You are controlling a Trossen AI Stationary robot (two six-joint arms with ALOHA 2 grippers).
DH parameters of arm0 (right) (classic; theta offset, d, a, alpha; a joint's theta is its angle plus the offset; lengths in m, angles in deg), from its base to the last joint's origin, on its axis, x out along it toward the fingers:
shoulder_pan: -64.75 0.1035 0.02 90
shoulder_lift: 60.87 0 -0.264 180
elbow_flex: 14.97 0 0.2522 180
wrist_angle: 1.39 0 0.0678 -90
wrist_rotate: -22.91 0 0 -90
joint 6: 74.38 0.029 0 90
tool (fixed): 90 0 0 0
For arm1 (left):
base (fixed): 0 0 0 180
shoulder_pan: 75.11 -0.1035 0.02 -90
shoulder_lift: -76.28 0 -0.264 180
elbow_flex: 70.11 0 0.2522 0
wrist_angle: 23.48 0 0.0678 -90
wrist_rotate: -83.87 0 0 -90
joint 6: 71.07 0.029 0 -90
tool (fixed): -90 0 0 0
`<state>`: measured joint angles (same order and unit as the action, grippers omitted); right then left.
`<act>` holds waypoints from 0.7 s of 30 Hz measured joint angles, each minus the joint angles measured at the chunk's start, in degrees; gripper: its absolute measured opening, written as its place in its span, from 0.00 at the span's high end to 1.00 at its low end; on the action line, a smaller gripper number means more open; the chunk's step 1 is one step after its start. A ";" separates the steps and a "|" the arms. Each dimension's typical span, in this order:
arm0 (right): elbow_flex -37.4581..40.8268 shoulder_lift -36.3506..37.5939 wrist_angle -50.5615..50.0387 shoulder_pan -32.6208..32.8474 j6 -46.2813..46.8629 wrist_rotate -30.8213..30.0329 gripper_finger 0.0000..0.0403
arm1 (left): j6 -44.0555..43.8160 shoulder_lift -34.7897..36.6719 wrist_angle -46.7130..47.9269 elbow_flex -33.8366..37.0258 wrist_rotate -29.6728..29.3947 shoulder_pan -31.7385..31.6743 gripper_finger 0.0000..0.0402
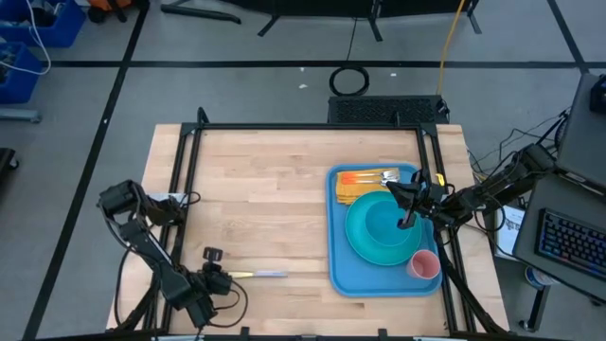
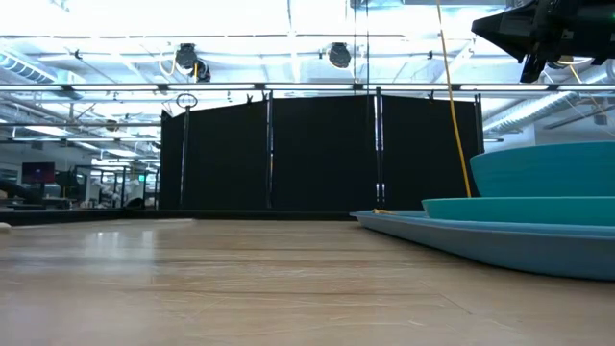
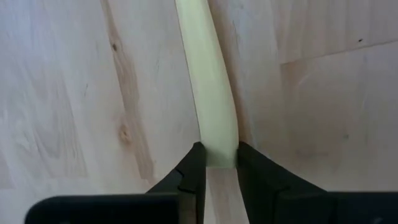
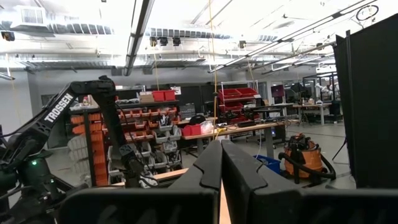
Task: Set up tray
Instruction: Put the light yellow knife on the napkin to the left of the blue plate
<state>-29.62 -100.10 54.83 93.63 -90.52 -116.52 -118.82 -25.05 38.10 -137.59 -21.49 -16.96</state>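
Two arms work a wooden table [image 1: 265,199]: the left gripper [image 3: 217,163], low at the near-left edge, pinches the pale yellow handle of a knife [image 1: 258,275] lying flat on bare boards. Well apart, the blue tray [image 1: 379,284] sits along the right edge, holding a turquoise plate [image 1: 379,237], napkin [image 1: 355,185] and pink cup [image 1: 424,264]. Above it, the right gripper [image 1: 409,224] hangs pressed together.
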 joint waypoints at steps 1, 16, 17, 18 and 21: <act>0.01 0.01 0.00 0.00 0.00 -0.01 1.00 | -0.42 0.62 -0.21 0.10 0.11 -0.02 0.82; 0.02 -0.01 -0.09 -0.02 0.01 0.00 1.00 | 1.68 17.04 1.55 0.22 -6.30 -6.01 0.99; 0.01 0.01 -0.07 -0.02 0.00 -0.01 1.00 | 1.00 17.58 0.95 0.23 -6.91 -6.04 0.98; 0.01 0.01 -0.07 -0.02 0.00 0.00 1.00 | 0.33 17.89 -0.51 0.11 -6.94 -5.92 0.97; 0.00 -0.01 -0.09 -0.01 0.00 0.00 1.00 | 0.75 17.81 -3.37 0.10 -4.71 -5.46 0.92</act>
<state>-29.61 -100.11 54.74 93.61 -90.52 -116.52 -118.08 -7.24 34.72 -137.49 -26.20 -22.42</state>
